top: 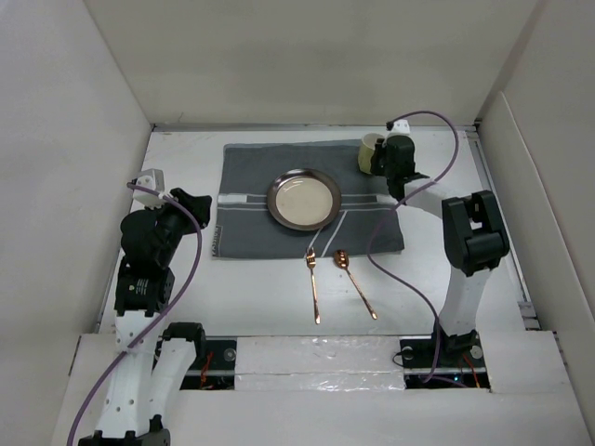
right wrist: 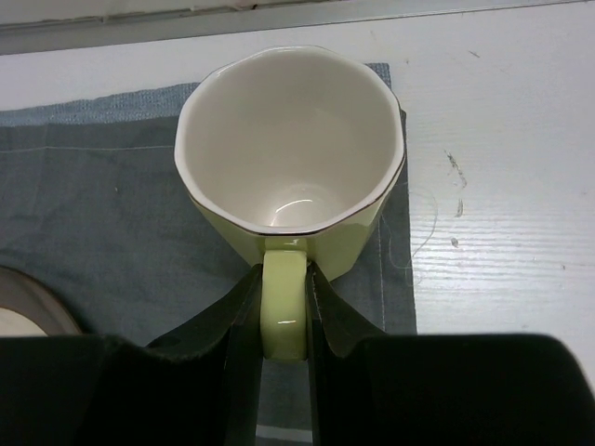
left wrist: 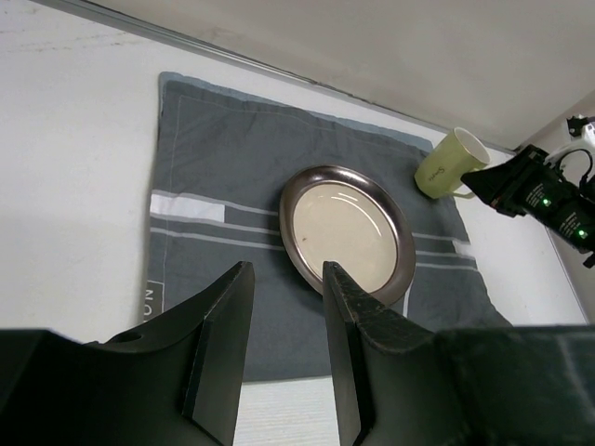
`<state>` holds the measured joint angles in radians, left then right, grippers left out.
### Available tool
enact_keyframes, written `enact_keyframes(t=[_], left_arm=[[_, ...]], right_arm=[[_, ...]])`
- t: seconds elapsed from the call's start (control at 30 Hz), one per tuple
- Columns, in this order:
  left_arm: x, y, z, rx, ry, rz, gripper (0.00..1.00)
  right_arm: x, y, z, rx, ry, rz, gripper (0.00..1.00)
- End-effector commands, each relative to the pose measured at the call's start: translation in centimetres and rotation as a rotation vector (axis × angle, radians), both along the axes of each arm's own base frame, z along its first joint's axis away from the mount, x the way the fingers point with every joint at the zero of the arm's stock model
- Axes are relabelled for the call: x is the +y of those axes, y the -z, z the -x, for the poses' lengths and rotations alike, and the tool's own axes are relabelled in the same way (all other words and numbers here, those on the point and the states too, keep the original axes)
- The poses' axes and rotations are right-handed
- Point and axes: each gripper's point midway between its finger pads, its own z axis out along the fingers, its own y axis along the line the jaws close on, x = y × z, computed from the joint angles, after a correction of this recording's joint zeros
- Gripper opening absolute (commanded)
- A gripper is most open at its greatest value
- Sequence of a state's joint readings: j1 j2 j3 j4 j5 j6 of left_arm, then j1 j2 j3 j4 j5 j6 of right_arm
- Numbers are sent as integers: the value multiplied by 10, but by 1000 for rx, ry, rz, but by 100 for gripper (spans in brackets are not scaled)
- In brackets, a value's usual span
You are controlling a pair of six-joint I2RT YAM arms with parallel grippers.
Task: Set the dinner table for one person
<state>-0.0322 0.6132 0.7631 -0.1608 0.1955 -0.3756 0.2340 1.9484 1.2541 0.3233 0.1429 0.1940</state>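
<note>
The white tabletop (top: 186, 288) fills the space ahead of both arms. A dark grey striped mat (top: 251, 186) lies on its far middle part. A round metal plate (top: 303, 199) with a pale centre sits on the mat, at about the mat's middle.

A pale yellow-green mug (top: 370, 149) stands upright at the mat's far right corner, with its handle pointing near. The right hand (right wrist: 284, 279) is clamped on that handle, one finger on each side. The mug is empty and white inside. Whether its base rests on the mat I cannot tell.

A copper fork (top: 314, 283) and a copper spoon (top: 355, 282) lie on the bare tabletop, near of the plate. Their heads are at the mat's near edge and their handles run toward the arms. The fork is on the left and the spoon on the right, with the spoon angled to the right.

The left hand (left wrist: 285, 269) hangs just left of the mat's left edge. Its fingers are apart and hold nothing, and in its own view it faces the plate.
</note>
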Motion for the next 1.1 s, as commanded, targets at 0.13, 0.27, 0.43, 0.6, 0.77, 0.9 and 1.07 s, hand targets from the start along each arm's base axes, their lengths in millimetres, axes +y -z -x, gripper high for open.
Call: enact_keyframes(t=[0.13,0.27,0.43,0.6,0.77,0.9,1.07], left_arm=[[-4,-12,-2,-54,25,4,33],[-5,-9,-3,-44,30,6,33],[-3,-8,-3,-38,21,5,33],[1,13,-14,47,-14,12,6],[-11,33,-28,164,32,-19,0],[-45,38,-51,246,52,-104,0],[-138,18,-52,280,1,-353,0]], right_arm=[[0,-62,-8,-192,93,-26,39],[-10,-102,11,-240,128,-43,60],[-15,-128,49,-233,140,-90,69],[15,-119,108,-198,-10,-190,3],[69,-100,192,-193,-197,-290,0],[60,-73,232,-125,-168,-283,0],[24,-110,251,-197,-74,-253,0]])
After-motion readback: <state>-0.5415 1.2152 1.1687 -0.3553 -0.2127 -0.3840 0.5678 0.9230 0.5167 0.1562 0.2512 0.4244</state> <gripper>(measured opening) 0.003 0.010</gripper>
